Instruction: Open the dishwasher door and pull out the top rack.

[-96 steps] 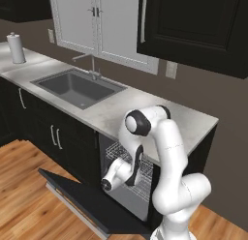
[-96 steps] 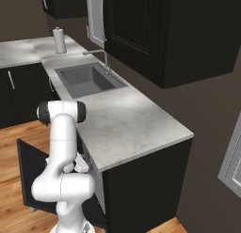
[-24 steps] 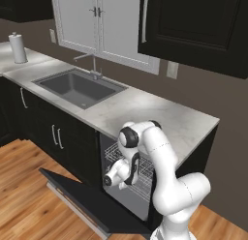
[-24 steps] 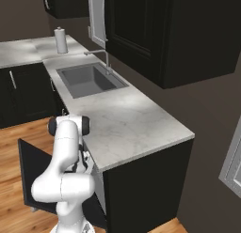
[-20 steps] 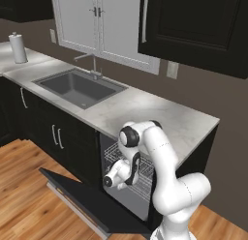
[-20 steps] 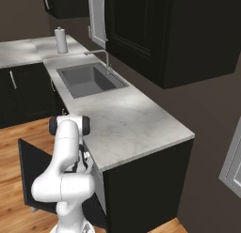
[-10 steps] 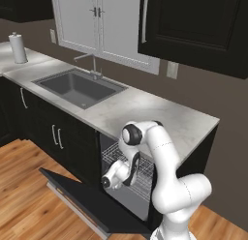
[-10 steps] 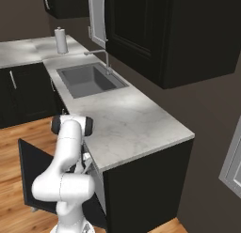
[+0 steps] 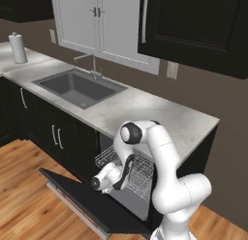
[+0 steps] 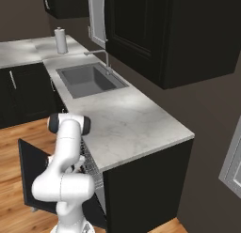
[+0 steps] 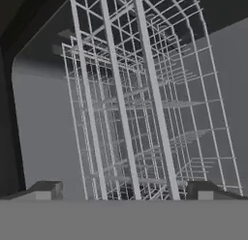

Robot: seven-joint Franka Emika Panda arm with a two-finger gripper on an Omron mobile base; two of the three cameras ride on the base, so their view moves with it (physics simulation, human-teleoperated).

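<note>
Below the marble counter (image 9: 160, 119), near its right end, the dishwasher door (image 9: 82, 198) hangs folded down to a low slope over the wood floor (image 9: 29, 186), its inner face up; the bar handle along its top edge cannot be made out. In the right base view the same door (image 10: 29, 173) shows as a dark panel partly covered by the arm's white links. Above it the top rack (image 9: 138, 169) sits in the dishwasher's opening, its front edge just proud of the cabinet front; the arm hides its middle, and its back is lost in the dark cavity. In the hand view the rack (image 11: 140, 113) appears as wire grid very close to the camera, cut off at the top and running behind the finger tips. The gripper (image 11: 123, 188) is spread wide, one tip (image 11: 46, 189) at each side of the wire, with nothing clamped between them; whether either tip touches the wire is unclear.
</note>
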